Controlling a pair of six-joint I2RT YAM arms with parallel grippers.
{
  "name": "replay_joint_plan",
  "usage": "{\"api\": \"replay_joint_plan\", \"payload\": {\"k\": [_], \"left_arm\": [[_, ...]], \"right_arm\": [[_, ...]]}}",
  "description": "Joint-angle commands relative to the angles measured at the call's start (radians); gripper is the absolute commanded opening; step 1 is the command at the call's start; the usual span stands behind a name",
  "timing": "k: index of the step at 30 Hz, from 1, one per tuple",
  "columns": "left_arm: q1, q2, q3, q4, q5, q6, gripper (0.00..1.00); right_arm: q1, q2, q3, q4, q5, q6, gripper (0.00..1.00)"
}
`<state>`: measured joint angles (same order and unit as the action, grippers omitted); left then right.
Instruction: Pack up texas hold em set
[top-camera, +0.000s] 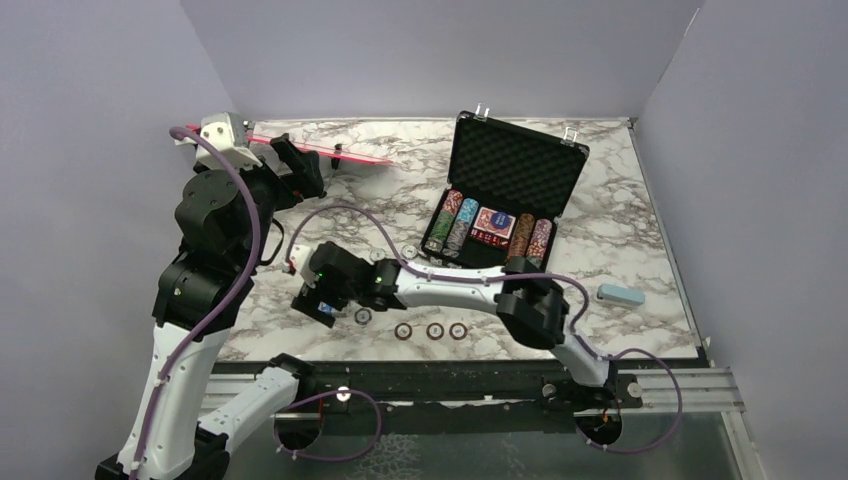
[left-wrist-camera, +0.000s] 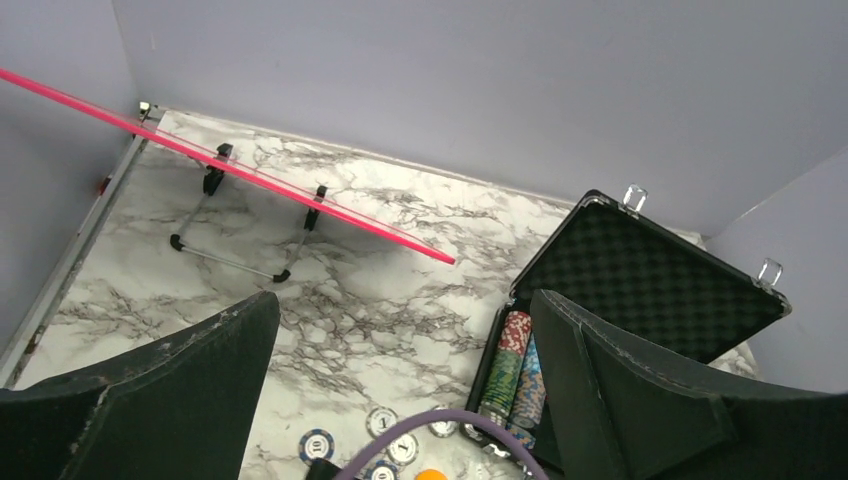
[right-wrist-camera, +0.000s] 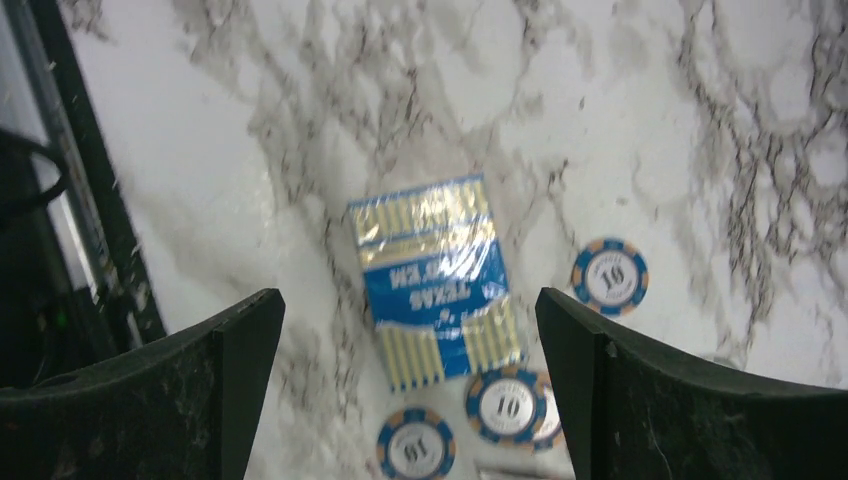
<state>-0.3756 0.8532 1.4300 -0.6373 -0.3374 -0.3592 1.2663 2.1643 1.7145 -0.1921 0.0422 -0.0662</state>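
The black briefcase (top-camera: 515, 165) stands open at the back right, foam lid up, with rows of chips (top-camera: 455, 225) and a card deck (top-camera: 492, 225) inside. My right gripper (top-camera: 322, 300) is open, low over a blue card deck (right-wrist-camera: 435, 280) lying on the table, with blue "10" chips (right-wrist-camera: 507, 405) beside it. Three loose chips (top-camera: 435, 331) lie in a row near the front edge. My left gripper (top-camera: 300, 170) is open, empty and raised at the back left. In its view (left-wrist-camera: 405, 300) it looks down on the case (left-wrist-camera: 640, 280) and loose chips (left-wrist-camera: 381, 420).
A pink strip on wire legs (top-camera: 320, 150) stands at the back left, close to my left gripper; it also shows in the left wrist view (left-wrist-camera: 230, 160). A small light-blue block (top-camera: 620, 293) lies at the right. Grey walls enclose the marble table (top-camera: 640, 230).
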Motion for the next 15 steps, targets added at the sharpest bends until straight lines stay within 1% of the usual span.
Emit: {"api": "replay_joint_plan", "payload": {"k": [1, 3, 6, 15], "left_arm": [[-0.005, -0.007, -0.006, 0.008, -0.030, 0.017, 0.99], [-0.006, -0.013, -0.010, 0.010, -0.028, 0.024, 0.99], [-0.006, -0.021, -0.024, 0.013, -0.028, 0.029, 0.99], [-0.005, -0.016, -0.051, 0.030, -0.007, 0.024, 0.99]], "right_arm": [[-0.007, 0.187, 0.279, -0.194, 0.053, -0.020, 0.99], [-0.007, 0.244, 0.353, -0.252, 0.020, -0.034, 0.99], [-0.008, 0.266, 0.379, -0.283, -0.031, -0.068, 0.99], [-0.028, 0.379, 0.495, -0.447, -0.023, -0.100, 1.00]]}}
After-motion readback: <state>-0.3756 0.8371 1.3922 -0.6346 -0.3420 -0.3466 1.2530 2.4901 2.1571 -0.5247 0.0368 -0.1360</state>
